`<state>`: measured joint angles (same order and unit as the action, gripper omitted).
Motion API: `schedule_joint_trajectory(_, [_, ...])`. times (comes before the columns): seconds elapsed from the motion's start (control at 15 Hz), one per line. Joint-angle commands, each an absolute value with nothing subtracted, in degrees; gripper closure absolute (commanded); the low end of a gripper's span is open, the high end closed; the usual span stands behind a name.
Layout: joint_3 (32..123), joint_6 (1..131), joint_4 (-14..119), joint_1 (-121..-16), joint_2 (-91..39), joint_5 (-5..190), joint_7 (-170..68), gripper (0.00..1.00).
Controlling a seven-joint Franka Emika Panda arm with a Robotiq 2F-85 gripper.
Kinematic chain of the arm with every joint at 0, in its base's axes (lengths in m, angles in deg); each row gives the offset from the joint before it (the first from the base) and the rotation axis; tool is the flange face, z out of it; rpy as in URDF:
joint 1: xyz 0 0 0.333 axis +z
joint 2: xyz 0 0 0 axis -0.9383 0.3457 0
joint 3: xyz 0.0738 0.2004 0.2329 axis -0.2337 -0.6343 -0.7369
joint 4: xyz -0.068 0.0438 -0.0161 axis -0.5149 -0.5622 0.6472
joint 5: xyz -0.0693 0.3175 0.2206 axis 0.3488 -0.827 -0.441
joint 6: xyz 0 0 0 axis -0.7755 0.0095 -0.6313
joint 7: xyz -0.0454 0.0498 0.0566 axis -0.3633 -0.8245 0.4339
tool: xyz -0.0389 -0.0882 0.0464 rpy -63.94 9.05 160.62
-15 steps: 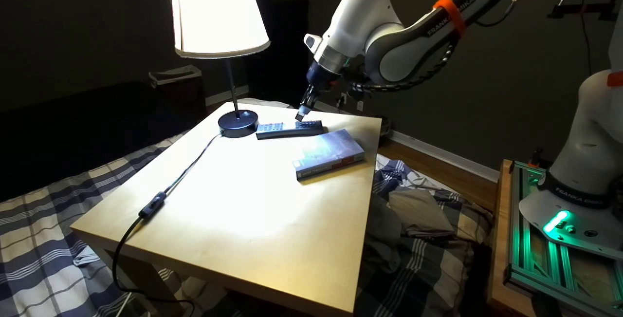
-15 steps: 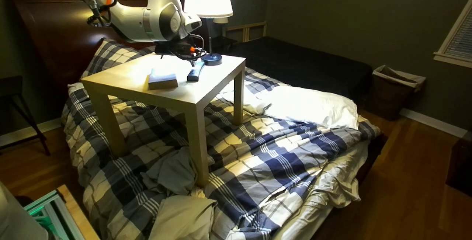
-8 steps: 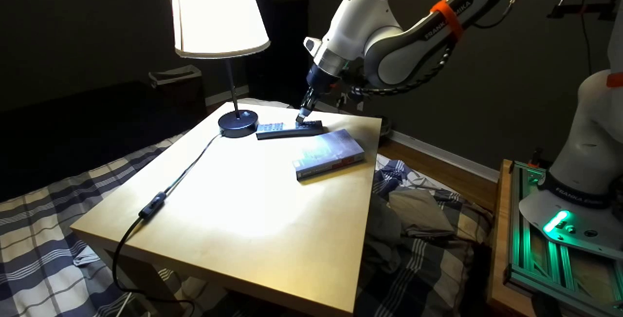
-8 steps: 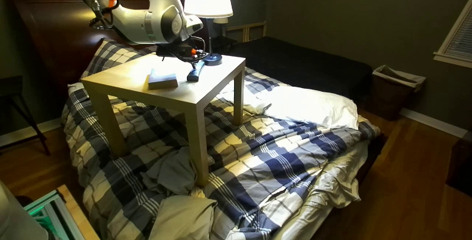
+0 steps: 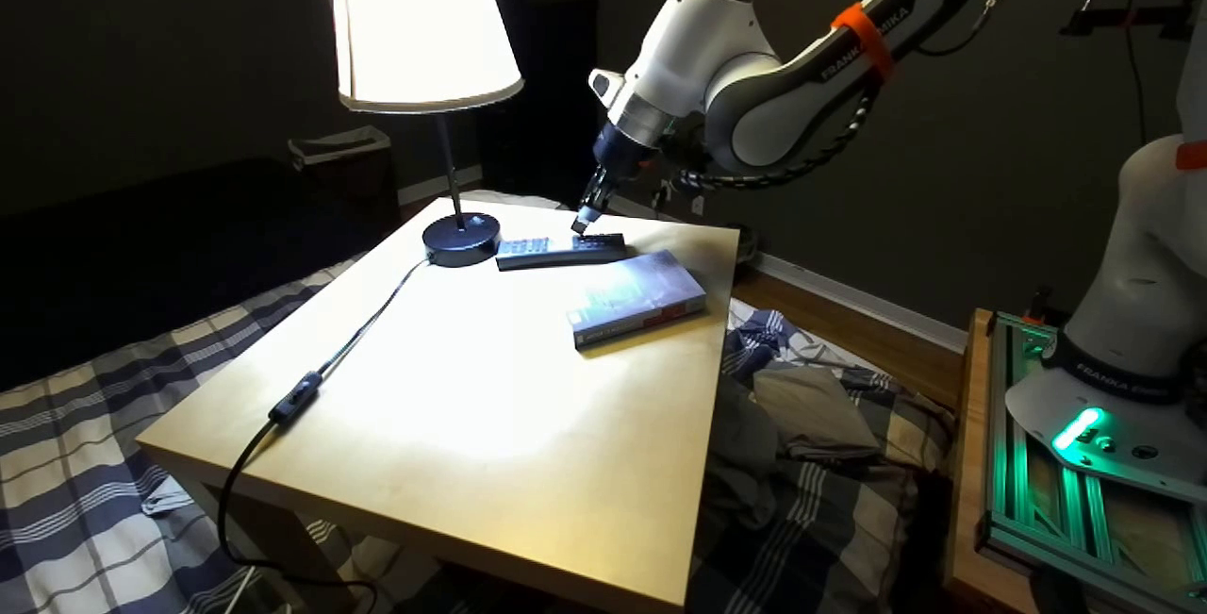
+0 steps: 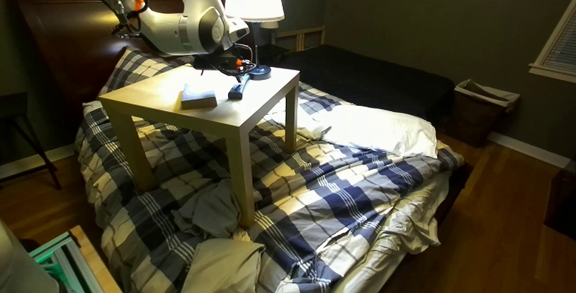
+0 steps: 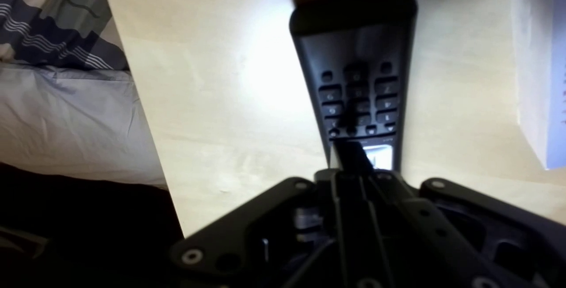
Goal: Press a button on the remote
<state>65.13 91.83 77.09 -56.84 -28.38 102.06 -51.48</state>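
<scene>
The remote is a dark, slim bar lying flat on the table; it also shows in an exterior view. In the wrist view the remote has rows of number keys and a bright reflection near my fingertips. My gripper points down at the remote's keypad end, tilted; it also shows in an exterior view and the wrist view. Its fingers are together with nothing between them. The tips are at or just above the remote's top; I cannot tell if they touch. The gripper hides the remote's lower part in the wrist view.
A blue-grey book-like slab lies beside the remote; its edge shows in the wrist view. A lit lamp with a round dark base stands at the remote's other end. Its cord switch lies near the table's edge.
My gripper dipped onto or close to the remote's keys half a second ago and is now slightly higher. The remote, slab and lamp have not moved.
</scene>
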Motion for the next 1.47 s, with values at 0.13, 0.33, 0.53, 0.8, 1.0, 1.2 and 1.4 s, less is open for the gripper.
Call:
schedule_joint_trajectory(0.13, [66.34,92.38,76.5,-55.75,-27.51,103.8,-51.26,1.0])
schedule_joint_trajectory(0.33, [66.66,92.19,76.48,-55.37,-27.39,104.68,-51.08,1.0])
schedule_joint_trajectory(0.53, [67.32,92.28,76.45,-54.84,-27.21,106.4,-50.77,1.0])
schedule_joint_trajectory(0.8, [68.12,92.39,76.49,-54.34,-27.13,108.45,-50.44,1.0])
schedule_joint_trajectory(1.0, [68.29,92.26,76.76,-54.03,-27.0,109.33,-50.27,1.0])
schedule_joint_trajectory(1.2, [68.45,92.25,76.95,-53.57,-27.03,110.04,-49.78,1.0])
schedule_joint_trajectory(1.4, [68.87,92.5,76.82,-53.19,-27.22,110.89,-48.75,1.0])
